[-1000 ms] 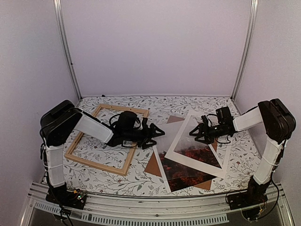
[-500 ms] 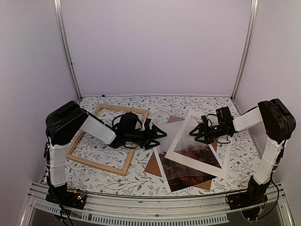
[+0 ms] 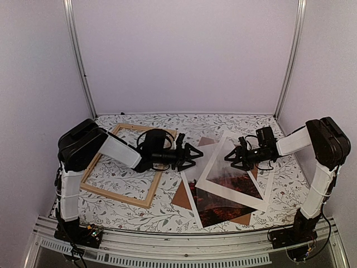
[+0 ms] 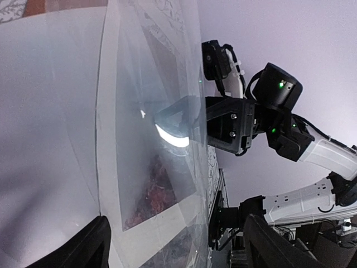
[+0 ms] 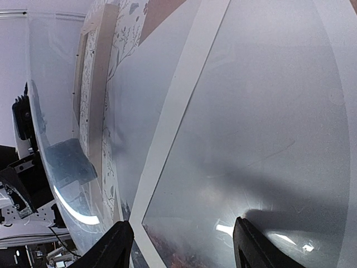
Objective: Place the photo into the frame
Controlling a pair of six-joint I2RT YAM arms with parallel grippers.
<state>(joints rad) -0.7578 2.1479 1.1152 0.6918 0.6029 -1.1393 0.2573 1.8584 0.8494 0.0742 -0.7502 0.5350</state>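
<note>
Floral tablecloth (image 3: 167, 219) holds the frame (image 3: 119, 195) at left, the photo (image 3: 220, 205) partly under a white mat (image 3: 233, 194). Left gripper (image 3: 195, 155) and right gripper (image 3: 228, 158) both gape open

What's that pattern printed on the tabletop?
The tabletop is white with grey-green leafy vine sprigs; the top external view shows it best.

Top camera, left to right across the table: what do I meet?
The frame → left gripper, fingers spread → right gripper, above the white mat. The photo and brown board overlap under that mat, so left unordered.
</note>
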